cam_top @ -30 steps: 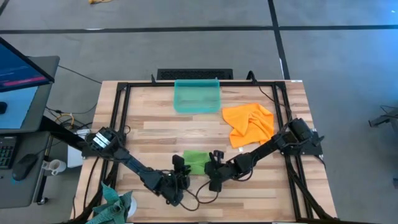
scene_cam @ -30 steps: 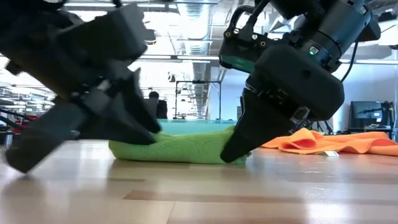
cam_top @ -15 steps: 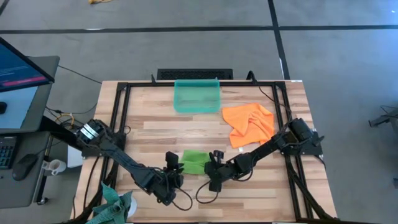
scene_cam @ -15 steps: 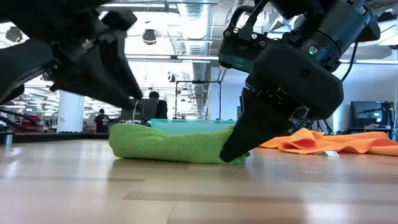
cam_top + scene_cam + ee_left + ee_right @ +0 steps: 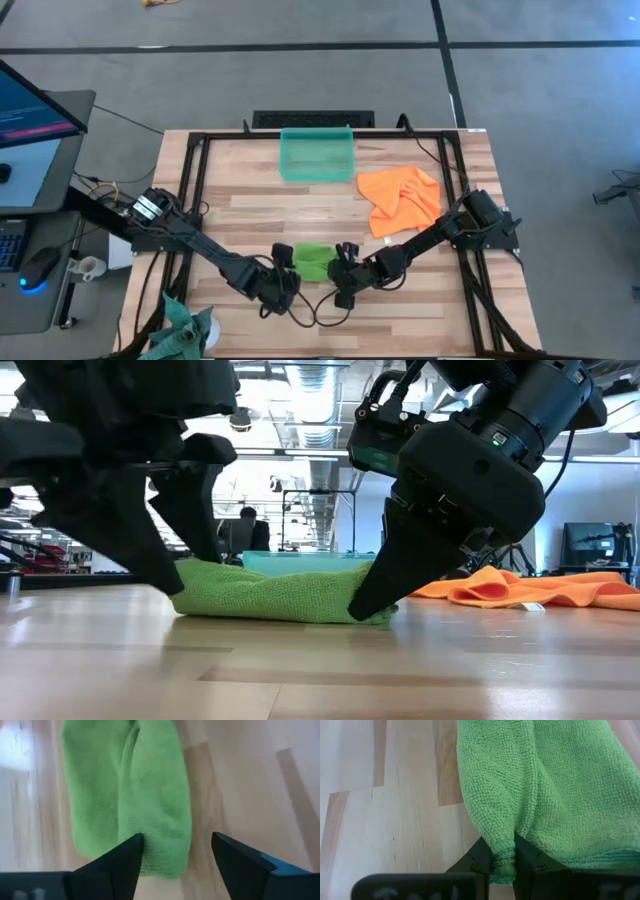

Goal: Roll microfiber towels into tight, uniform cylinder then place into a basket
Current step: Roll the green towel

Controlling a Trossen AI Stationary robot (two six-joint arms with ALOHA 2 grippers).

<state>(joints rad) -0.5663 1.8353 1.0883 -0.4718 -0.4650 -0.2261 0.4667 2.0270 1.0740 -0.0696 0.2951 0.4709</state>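
Observation:
The lime green microfiber towel [image 5: 313, 260] lies as a loose roll along the table's near middle; it also shows in the low view as green towel [image 5: 270, 595]. My right gripper [image 5: 502, 856] is shut on its right end. My left gripper [image 5: 177, 852] stands open just above the towel's left end [image 5: 150, 855], one finger over the cloth and one beside it; whether it touches I cannot tell. The orange towel [image 5: 400, 198] lies crumpled flat at the right. The teal basket [image 5: 317, 153] stands at the far middle. My right gripper pinches a bunched fold of the green towel's right end [image 5: 501, 851] between its two fingers. The fingers [image 5: 372, 595] slant down from the table's near right. The towel lies slack on the table, not lifted.
A darker teal cloth [image 5: 185, 330] hangs off the near left corner. A black frame [image 5: 190, 190] runs round the table top. Bare wood [image 5: 250, 210] lies between the basket and the green towel. A monitor and desk stand to the left, off the table.
My left gripper has opened and let go of the green towel's left end, has risen and has turned, so that its fingers now point steeply down over that end. The towel has stayed on the table. My right gripper has kept its hold.

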